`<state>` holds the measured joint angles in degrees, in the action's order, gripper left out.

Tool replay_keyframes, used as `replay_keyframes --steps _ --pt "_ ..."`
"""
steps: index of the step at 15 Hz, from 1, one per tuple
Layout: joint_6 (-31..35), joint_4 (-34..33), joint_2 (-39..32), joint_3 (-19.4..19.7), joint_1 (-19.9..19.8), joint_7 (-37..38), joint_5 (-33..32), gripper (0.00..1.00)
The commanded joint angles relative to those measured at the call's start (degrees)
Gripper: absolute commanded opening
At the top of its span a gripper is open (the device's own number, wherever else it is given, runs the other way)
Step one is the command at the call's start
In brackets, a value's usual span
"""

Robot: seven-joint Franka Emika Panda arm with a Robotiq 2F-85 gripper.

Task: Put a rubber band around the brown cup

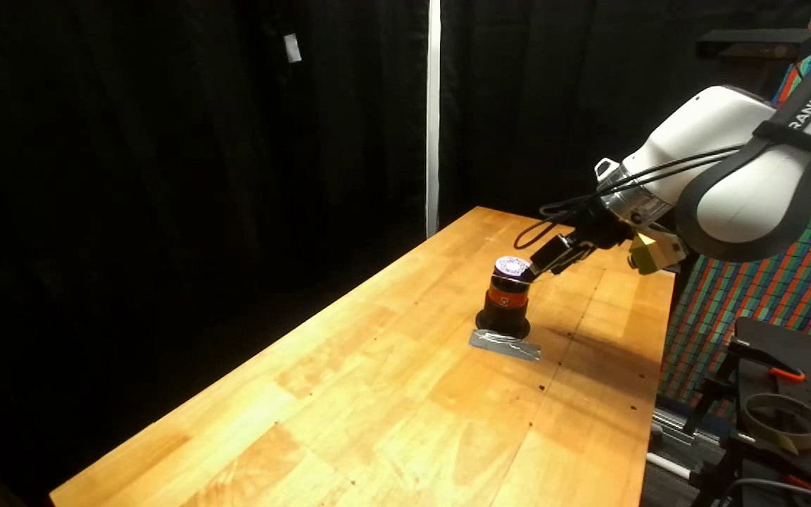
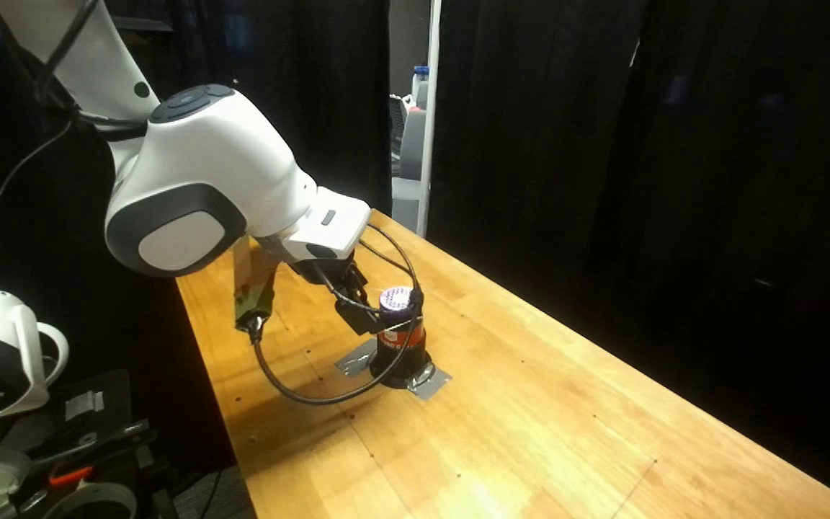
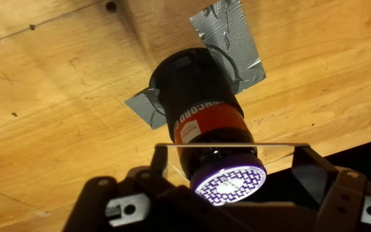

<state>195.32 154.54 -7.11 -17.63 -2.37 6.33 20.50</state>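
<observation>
In an exterior view the brown cup [image 1: 506, 315] stands upright on the counter [image 1: 377, 394]. In an exterior view my fingers [image 2: 356, 317] are near its lid [image 2: 396, 297]. In the wrist view I hold them wide, a rubber band [image 3: 211, 145] stretched between, crossing the cup.

Black curtains [image 1: 187, 162] back the scene in both exterior views, a pale vertical strip [image 1: 434, 127] between them at upper centre. A butcher-block table [image 1: 377, 422] stretches below, glare whitening its wood in places. In an exterior view, a multicoloured checked surface [image 1: 719, 317] lines the right edge; in an exterior view, grey furniture [image 2: 411, 155], possibly a chair, shows between the curtains, with dark floor [image 2: 228, 494] at lower left.
</observation>
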Motion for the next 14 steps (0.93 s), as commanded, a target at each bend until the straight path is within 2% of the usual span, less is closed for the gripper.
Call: replay_keyframes --steps 1,2,8,10,11,12,14 --pt "2.49 4.96 3.95 4.85 3.48 2.25 -3.67 0.73" --pt "3.95 5.12 3.82 1.12 -0.18 2.01 -3.59 0.66" --pt "8.39 2.90 0.31 -2.43 -2.91 9.00 -8.88 0.18" --pt "9.36 2.91 0.53 -2.41 -3.40 9.60 -9.77 0.11" --pt "8.17 2.91 1.63 3.30 1.54 8.17 -9.50 0.46" --pt "5.39 2.89 3.24 3.94 1.46 7.85 -10.34 0.41" --pt "-0.12 2.71 6.42 6.39 2.59 6.08 -10.58 0.47"
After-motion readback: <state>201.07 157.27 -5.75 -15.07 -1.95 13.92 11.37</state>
